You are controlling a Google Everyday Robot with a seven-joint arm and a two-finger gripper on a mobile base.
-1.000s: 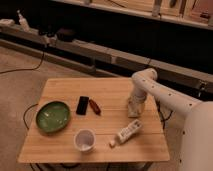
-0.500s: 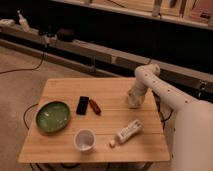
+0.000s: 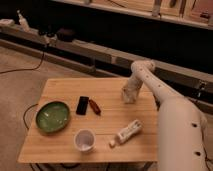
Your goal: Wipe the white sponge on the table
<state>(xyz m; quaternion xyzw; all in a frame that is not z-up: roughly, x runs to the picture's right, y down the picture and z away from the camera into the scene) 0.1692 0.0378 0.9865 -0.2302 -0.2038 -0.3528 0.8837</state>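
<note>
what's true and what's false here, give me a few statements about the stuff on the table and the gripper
1. The green plate sits on the left part of the table as seen. True.
2. The white cup stands inside the plate. False: it stands on the wood near the front edge, apart from the plate.
3. The white bottle lies on its side. True.
4. The gripper hangs over the black phone. False: it is closed around something and down at the table's far right part, away from the phone.
5. A small reddish-brown object lies beside the phone. True.
</note>
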